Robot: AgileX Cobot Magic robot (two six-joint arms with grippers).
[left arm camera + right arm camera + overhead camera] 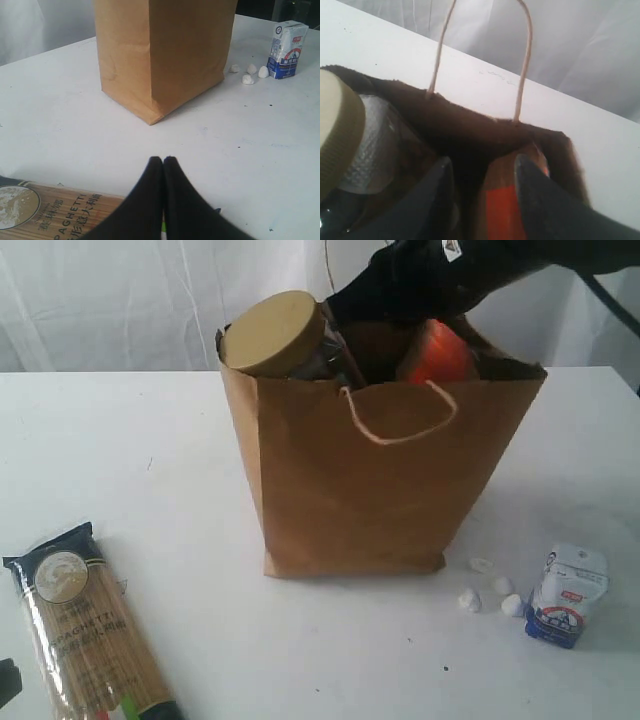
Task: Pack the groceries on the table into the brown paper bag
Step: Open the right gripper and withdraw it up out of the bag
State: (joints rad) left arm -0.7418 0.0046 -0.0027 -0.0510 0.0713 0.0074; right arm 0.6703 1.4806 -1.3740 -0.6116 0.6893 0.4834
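- Left gripper (163,162): nearest of all, at about 7 o'clock from the brown paper bag (370,490) in the exterior view. Its two black fingers are pressed together with nothing between them, and they hang well above the table (150,440) beside the edge of the spaghetti packet.
- Blue-ended spaghetti packet (85,635): lies flat on the table at about 8 o'clock from the bag, well apart from it. Its long axis runs from 11 o'clock to 5 o'clock. The dark blue end with a round pale emblem points to 11 o'clock. The word "SPAGHETTI" is printed across it below the emblem, with a line of Chinese characters beside it.
- Small white-blue packet (568,595): stands upright at about 4 o'clock from the bag. It is white above with a blue band at its foot and a small red mark. Its writing is too small to read.
- Tiny white lumps (490,590): four lie on the table between that packet and the bag's near corner.
- The bag stands upright in the middle of the table with its mouth open. A cord handle (400,425) hangs down its near face.
- Tan-lidded clear jar (275,335): in the bag at its 10 o'clock side, tilted. Its lid pokes over the rim and faces up toward 10 o'clock.
- Orange-labelled brown pouch (437,352): in the bag at its 2 o'clock side, with its top showing above the rim.
- Right gripper (482,162): over the bag's mouth with its fingers spread. The pouch's top is between them. I cannot tell whether they touch it.
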